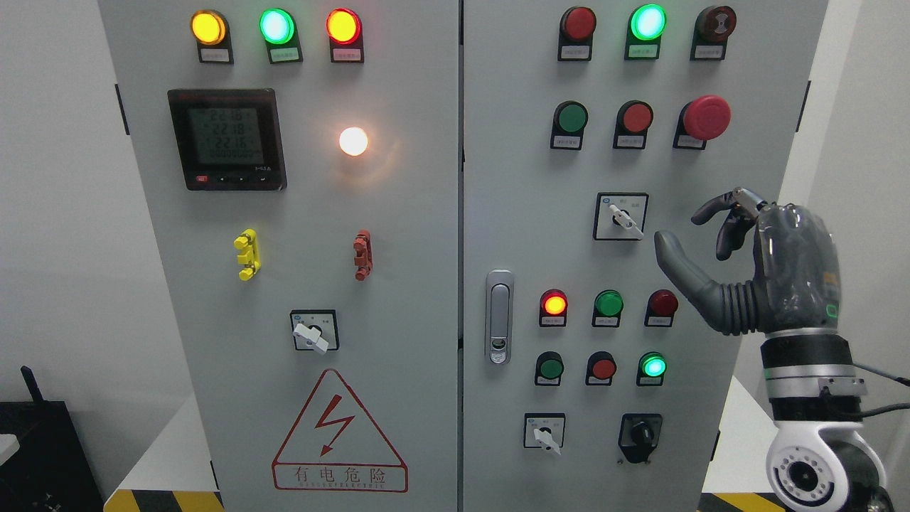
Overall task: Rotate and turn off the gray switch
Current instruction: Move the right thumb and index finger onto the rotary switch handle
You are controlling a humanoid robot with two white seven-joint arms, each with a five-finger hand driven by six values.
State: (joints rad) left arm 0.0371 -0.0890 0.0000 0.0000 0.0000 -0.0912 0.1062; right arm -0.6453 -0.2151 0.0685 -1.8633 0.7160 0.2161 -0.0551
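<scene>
Cabinet (398,284) in pale grey fills the view, its two doors split by a seam just left of a silver latch handle (499,316). On the left door sit three lit lamps along the top, a dark meter (226,139) whose digits are too faint to read surely, a glowing white lamp (353,141), a yellow clip and a red clip, a small white-handled rotary switch (313,331), and a red warning triangle (339,434).

On the right door, rows of red and green lamps and buttons surround the gray switch (621,216), which sits in a black-framed square plate in the upper middle of that door; its white handle points down and to the right. The labels under the buttons are too small to make out.

Just right of that switch, the right hand (753,263) is raised upright on its wrist, coming up from the lower right corner. The fingers (725,213) are loosely curled and released, grasping nothing, with the thumb stretched toward the switch but apart from it. The forearm is cut off by the lower edge.
</scene>
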